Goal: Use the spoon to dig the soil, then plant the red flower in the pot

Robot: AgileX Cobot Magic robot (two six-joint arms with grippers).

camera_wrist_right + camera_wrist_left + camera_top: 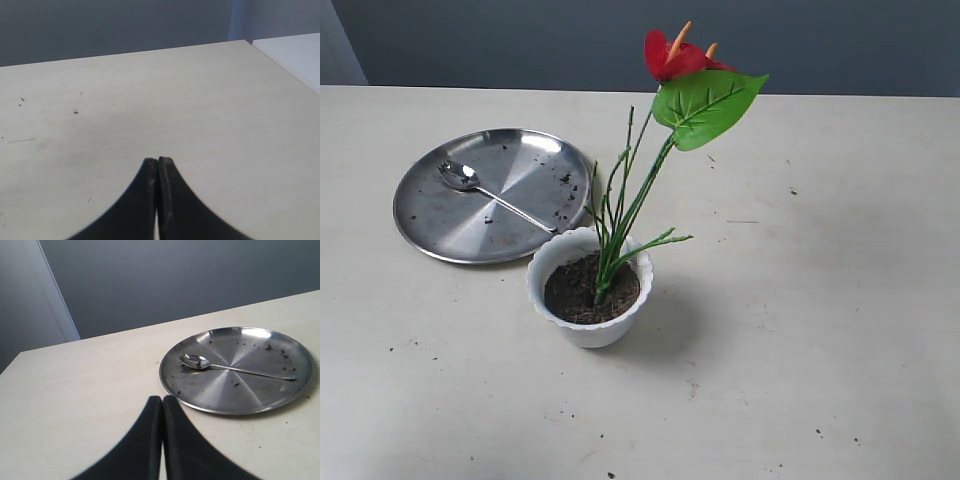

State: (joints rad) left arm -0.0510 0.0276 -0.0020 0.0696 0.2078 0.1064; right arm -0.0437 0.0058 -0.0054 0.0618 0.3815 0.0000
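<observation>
The silver spoon (490, 193) lies on the crumb-speckled steel plate (440, 225). Just right of it, the scalloped white pot (586, 290) holds dark soil (575, 292) with the red flower (678, 58) standing in it, stems leaning right. Left gripper (162, 401) and right gripper (158, 162) are pressed closed, empty.

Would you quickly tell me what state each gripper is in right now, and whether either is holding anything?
Left gripper: closed, holding nothing; the spoon lies on the steel plate.
Right gripper: closed, holding nothing, above bare table.
</observation>
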